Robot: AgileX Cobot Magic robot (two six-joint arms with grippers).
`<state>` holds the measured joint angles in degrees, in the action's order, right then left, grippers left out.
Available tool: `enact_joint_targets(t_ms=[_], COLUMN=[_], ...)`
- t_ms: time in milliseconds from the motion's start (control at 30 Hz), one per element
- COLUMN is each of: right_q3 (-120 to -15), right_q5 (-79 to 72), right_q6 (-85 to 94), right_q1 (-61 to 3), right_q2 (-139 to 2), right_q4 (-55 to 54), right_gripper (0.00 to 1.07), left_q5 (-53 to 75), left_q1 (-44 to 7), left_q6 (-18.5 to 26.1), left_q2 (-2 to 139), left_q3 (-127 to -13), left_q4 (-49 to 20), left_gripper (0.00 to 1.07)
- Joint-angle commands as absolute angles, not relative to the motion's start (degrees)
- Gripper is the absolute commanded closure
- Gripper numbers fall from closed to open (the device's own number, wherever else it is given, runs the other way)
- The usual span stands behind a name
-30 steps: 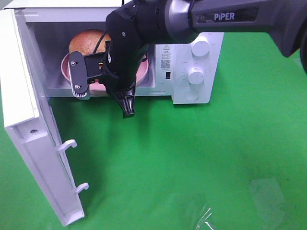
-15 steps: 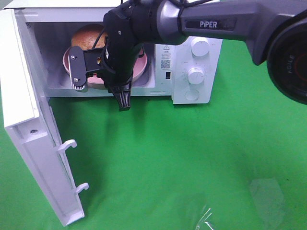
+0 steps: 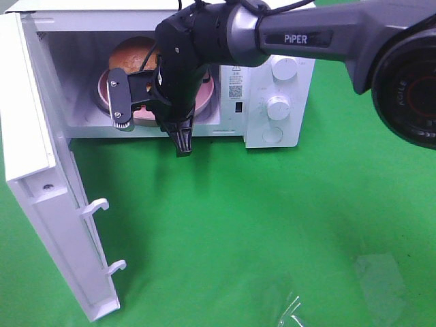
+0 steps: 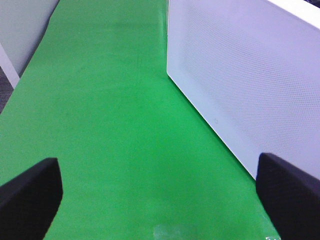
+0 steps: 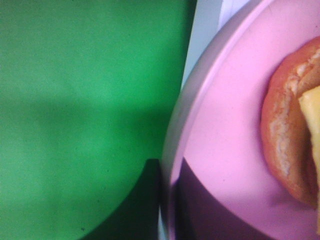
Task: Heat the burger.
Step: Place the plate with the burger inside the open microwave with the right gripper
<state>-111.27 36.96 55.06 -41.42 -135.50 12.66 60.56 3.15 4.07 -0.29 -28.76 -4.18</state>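
Pushing the round pink plate (image 3: 103, 87) fully into the open white microwave (image 3: 272, 88) looks like the job now. The right gripper (image 3: 120, 116) pinches the plate's rim. The round golden-brown burger (image 3: 129, 54) sits on it, already inside. Go slow and level. The left gripper (image 4: 160, 200) hangs spread wide.

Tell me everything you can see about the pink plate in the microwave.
The pink plate is round, smooth and glossy, plastic by its look, with a raised rim. It sits inside the open microwave, carrying the burger toward its back. The right gripper is shut on its near rim.
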Motion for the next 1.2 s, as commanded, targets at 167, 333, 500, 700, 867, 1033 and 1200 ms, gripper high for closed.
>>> enact_joint_targets(t_ms=[167, 333, 500, 700, 867, 1033, 1200], right_q3=[-114.2, -115.5, -115.5, -115.5, -115.5, -115.5, -114.5], right_q5=[33.4, 33.4, 33.2, 32.9, 32.9, 33.7, 35.0], right_q6=[55.9, 55.2, 54.4, 54.4, 54.4, 54.0, 53.7], right_q1=[-41.4, -41.4, -41.4, -41.4, -41.4, -41.4, -41.5], right_q2=[-136.5, -137.3, -137.3, -137.3, -137.3, -137.3, -136.5], right_q4=[12.7, 12.7, 13.0, 13.3, 13.2, 12.8, 12.7], right_gripper=[1.07, 1.07, 1.06, 0.96, 0.81, 0.70, 0.69], left_q5=[59.8, 59.8, 59.8, 59.8, 59.8, 59.8, 59.8], left_q1=[2.8, 2.8, 2.8, 2.8, 2.8, 2.8, 2.8], left_q6=[3.8, 3.8, 3.8, 3.8, 3.8, 3.8, 3.8], left_q2=[-1.5, -1.5, -1.5, -1.5, -1.5, -1.5, -1.5], left_q3=[-28.6, -28.6, -28.6, -28.6, -28.6, -28.6, -28.6], left_q4=[-4.2, -4.2, -4.2, -4.2, -4.2, -4.2, -4.2], left_gripper=[0.09, 0.09, 0.09, 0.09, 0.09, 0.09, 0.09])
